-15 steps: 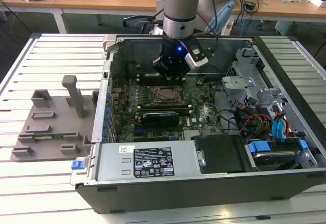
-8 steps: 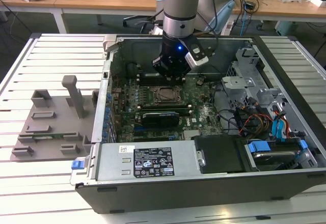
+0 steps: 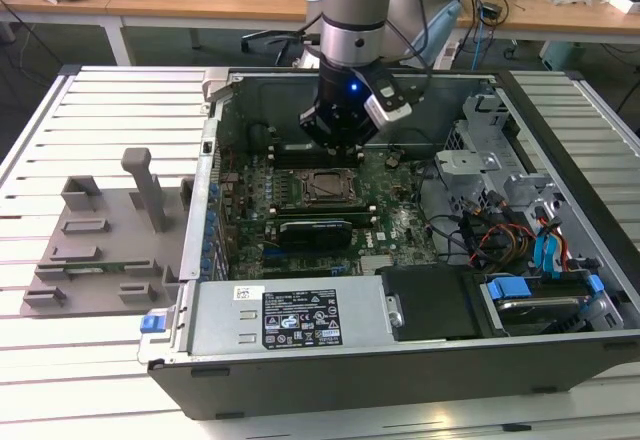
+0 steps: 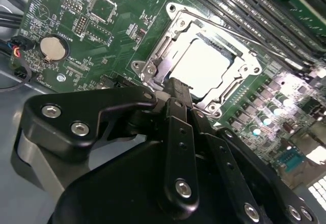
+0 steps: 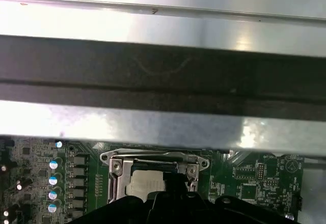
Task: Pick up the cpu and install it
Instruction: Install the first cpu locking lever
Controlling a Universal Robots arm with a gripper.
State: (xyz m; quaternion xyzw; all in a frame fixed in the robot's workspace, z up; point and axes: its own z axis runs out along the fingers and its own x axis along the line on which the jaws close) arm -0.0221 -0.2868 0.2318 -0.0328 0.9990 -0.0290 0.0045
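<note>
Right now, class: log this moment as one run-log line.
gripper: above socket frame | cpu: lies in socket frame | holding: cannot tell

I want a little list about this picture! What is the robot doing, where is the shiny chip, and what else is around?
place: an open computer case lying on a slatted table
gripper: the gripper hangs inside the case, just above the socket frame
cpu: the cpu, pale and square, lies inside the socket frame in both wrist views
frame: open around the chip, not covering it
fingers: cannot tell whether open or shut
nearby: a round coin battery on the green motherboard
on the table: a grey tray with upright posts, at the exterior view's left
</note>
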